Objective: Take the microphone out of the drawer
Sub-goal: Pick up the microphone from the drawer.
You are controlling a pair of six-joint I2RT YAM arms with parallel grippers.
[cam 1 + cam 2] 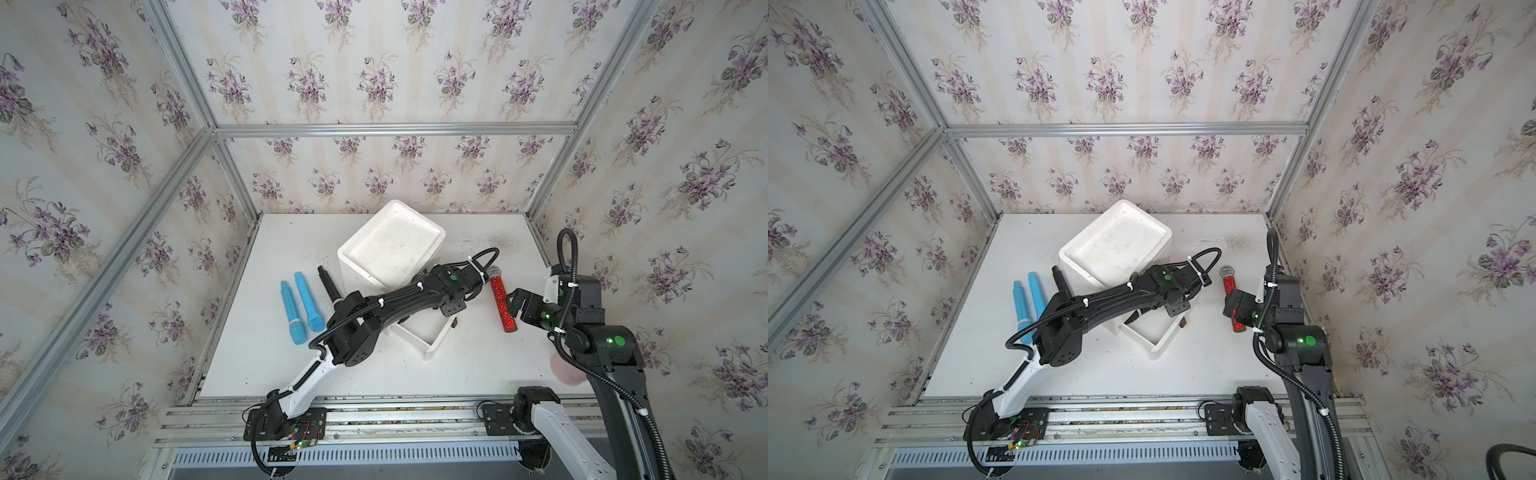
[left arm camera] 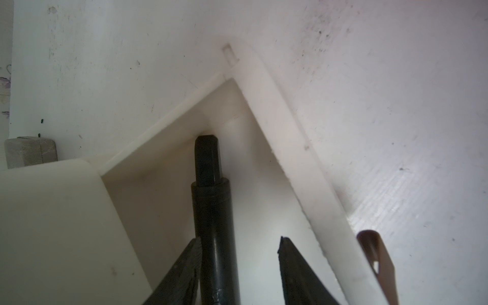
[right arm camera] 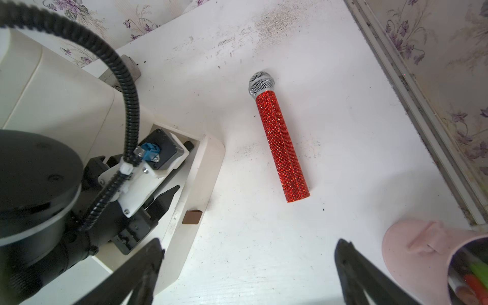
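A white plastic drawer box point(image 1: 390, 245) stands mid-table, its low drawer point(image 1: 434, 347) open toward the near right; the task looks partly done. A smooth black microphone point(image 2: 214, 224), a stepped cylinder, lies inside the drawer with its narrow end in a corner; it has not left the drawer. The left gripper point(image 2: 239, 239) reaches into the drawer with its jaws either side of the handle; 1 finger point(image 2: 190, 253) touches it and the other stands a little apart, so nothing is clamped yet; closing, lifting and setting down seem to remain. The right gripper point(image 3: 248, 269) hangs empty, jaws spread wide, over the scuffed white table point(image 1: 457, 374) on the right, near a red glittery microphone point(image 3: 281, 142) with a silver mesh head. On the left lie 2 matte blue microphones point(image 1: 308, 301) and a dark microphone point(image 1: 329, 284).
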